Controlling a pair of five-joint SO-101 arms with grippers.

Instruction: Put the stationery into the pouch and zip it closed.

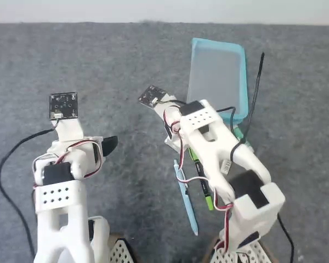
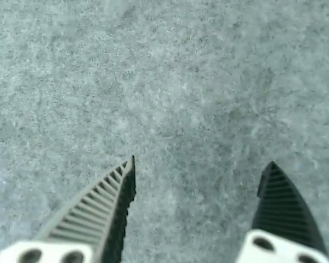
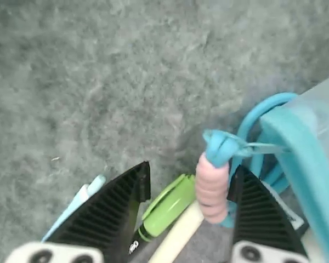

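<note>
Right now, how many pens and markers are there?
3: a light blue pen beside the right arm, a green marker under it, a cream one, maybe a pencil, beside that. More may hide.

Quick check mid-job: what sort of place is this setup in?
Most likely an indoor tabletop test bench: a grey felt-like mat serves as the work surface, a pale wall runs behind it, and a blue pouch and a pen lie on it.
</note>
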